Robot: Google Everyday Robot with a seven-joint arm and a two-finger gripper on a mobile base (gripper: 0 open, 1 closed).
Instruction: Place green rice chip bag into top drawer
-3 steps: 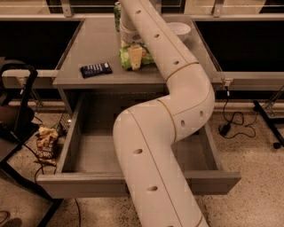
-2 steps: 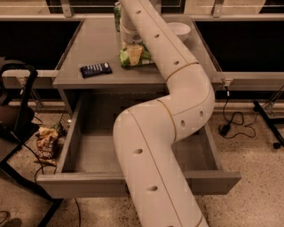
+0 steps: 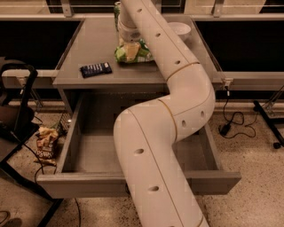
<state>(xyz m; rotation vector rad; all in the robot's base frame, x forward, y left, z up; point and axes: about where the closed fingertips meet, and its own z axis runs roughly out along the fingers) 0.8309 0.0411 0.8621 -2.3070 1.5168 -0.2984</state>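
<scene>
The green rice chip bag (image 3: 129, 53) lies on the grey table top, towards the back, just left of my arm. My gripper (image 3: 129, 44) is shut on the bag from above; its wrist covers the bag's upper part. The top drawer (image 3: 84, 153) stands pulled out wide below the table top, and its inside is bare. My white arm crosses over the drawer's middle and hides its handle and part of its floor.
A white bowl (image 3: 180, 29) sits at the back right of the table top (image 3: 84, 42). A green drink can (image 3: 117, 7) stands at the back. A dark blue packet (image 3: 96, 69) lies front left. A brown-orange snack bag (image 3: 45, 144) lies on the floor, left of the drawer, by a black chair (image 3: 17, 111).
The gripper has shut on the green bag, and both have shifted slightly upward in the view. Everything else is as before.
</scene>
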